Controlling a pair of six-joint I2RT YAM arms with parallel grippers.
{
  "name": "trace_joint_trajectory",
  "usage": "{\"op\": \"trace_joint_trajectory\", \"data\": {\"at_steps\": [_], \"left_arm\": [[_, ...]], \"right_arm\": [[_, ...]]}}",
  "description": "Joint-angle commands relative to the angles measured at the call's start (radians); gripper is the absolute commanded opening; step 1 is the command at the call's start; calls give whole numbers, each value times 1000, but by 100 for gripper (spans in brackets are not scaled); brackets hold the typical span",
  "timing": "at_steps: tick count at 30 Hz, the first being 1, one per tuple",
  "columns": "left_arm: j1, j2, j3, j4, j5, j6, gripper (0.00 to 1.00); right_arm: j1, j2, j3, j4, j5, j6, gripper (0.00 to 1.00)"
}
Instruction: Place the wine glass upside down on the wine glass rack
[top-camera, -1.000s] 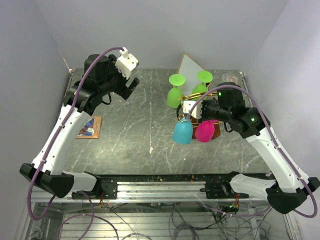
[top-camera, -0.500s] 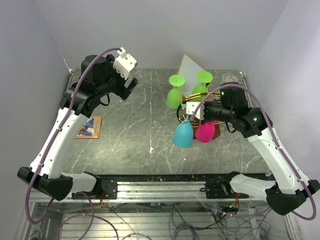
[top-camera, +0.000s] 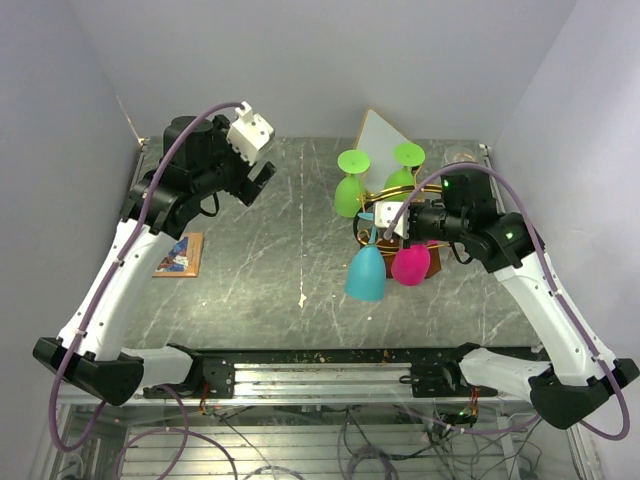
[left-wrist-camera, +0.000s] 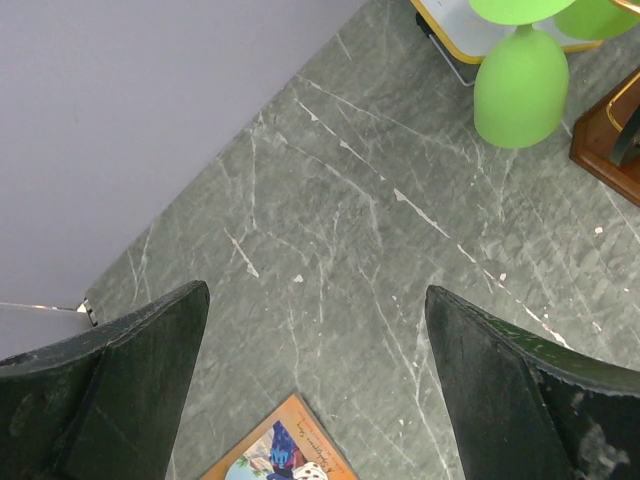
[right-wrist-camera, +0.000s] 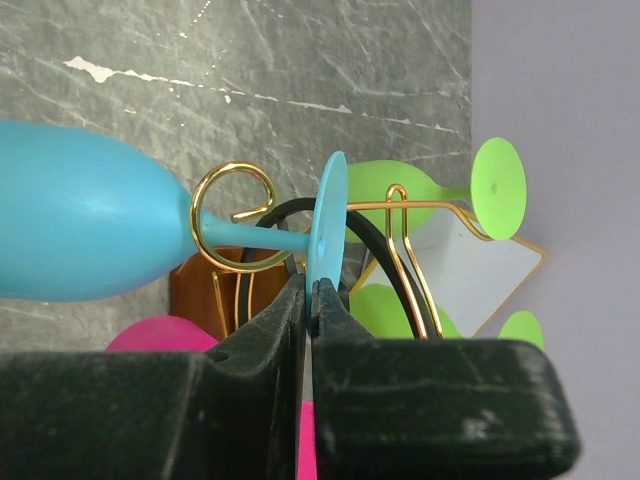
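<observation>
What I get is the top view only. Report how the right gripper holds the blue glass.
Observer: In the right wrist view, the right gripper is pinched shut on the foot rim of the blue glass.
Operator: Tell me where the stem sits.
Observer: It crosses a gold curl of the rack; I cannot tell whether it rests in it.
Operator: Check the left gripper.
Observer: In the left wrist view, the left gripper is open, with nothing between its fingers and only the table below.

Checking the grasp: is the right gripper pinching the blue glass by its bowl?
No: the right gripper clamps the foot rim of the blue glass, away from its bowl.
</observation>
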Motion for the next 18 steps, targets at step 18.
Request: {"op": "trace_joint_trajectory", "data": {"at_steps": [18], "left_arm": [[-1, -54, -30, 34, 24, 6, 100]], "right_arm": [[-54, -20, -21, 92, -162, 126, 2]]}}
